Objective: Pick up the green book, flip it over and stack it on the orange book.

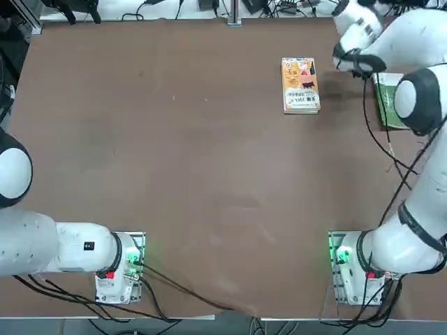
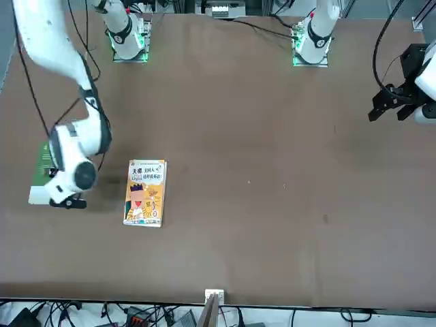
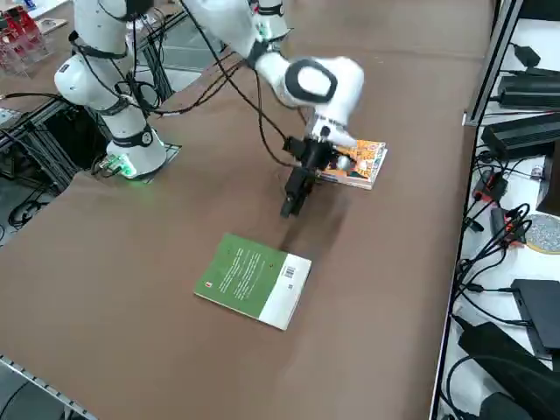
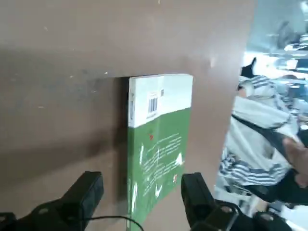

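Bench [image 1: 174, 153], from overhead, carries the orange book [image 1: 301, 85] lying flat, its cartoon cover up. The green book [image 1: 388, 105] lies to the robot's right of it, well apart, partly covered by the right arm [image 1: 426, 167].

From the front, the orange book shows whole, while the arm hides part of the green one; only some green and a white strip can be made out.

From the right side, the green book lies flat on the bench, its white band and barcode up. The right gripper [image 3: 292, 203] hangs pointing down beside the arm's wrist, which hides part of the orange book; how high it sits is hard to judge from here.

From the right wrist, the fingers stand wide apart with nothing held, the green book in sight beyond the gap. A person's hand [image 4: 297, 159] and striped clothing show past the bench.
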